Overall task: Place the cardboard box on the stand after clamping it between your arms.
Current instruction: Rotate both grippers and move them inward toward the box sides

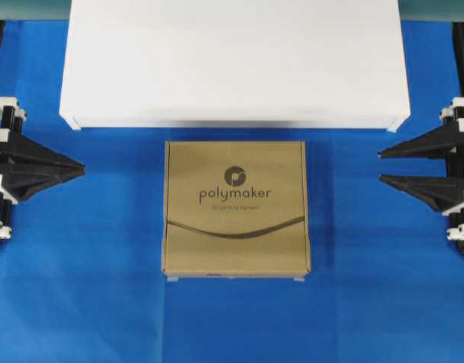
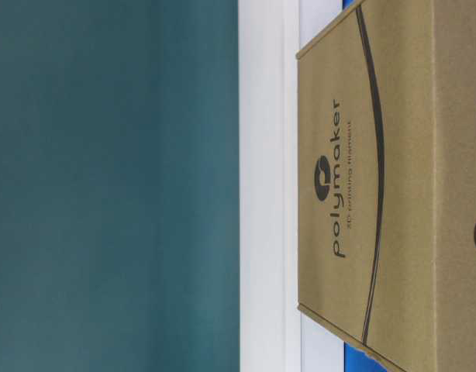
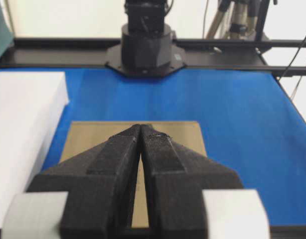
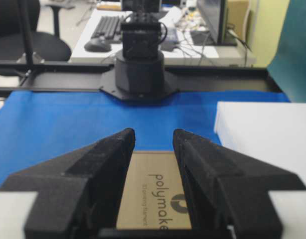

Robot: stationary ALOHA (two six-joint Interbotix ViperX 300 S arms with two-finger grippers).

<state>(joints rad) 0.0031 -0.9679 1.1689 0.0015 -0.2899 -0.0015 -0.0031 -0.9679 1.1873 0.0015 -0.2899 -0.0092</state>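
Observation:
The cardboard box (image 1: 236, 208) lies flat on the blue cloth at the middle, "polymaker" logo up, just in front of the white stand (image 1: 236, 64). It also shows in the table-level view (image 2: 385, 186), the left wrist view (image 3: 88, 134) and the right wrist view (image 4: 153, 191). My left gripper (image 1: 82, 169) is shut and empty at the left edge, well clear of the box; its fingertips meet in the left wrist view (image 3: 142, 128). My right gripper (image 1: 380, 166) is open and empty at the right edge, pointing at the box, and shows in its wrist view (image 4: 153, 134).
The stand spans most of the far side, its front edge close behind the box. Blue cloth (image 1: 88, 302) covers the table around the box. Each arm's black base (image 3: 145, 47) stands opposite the other's camera. A teal wall (image 2: 106, 186) rises behind the stand.

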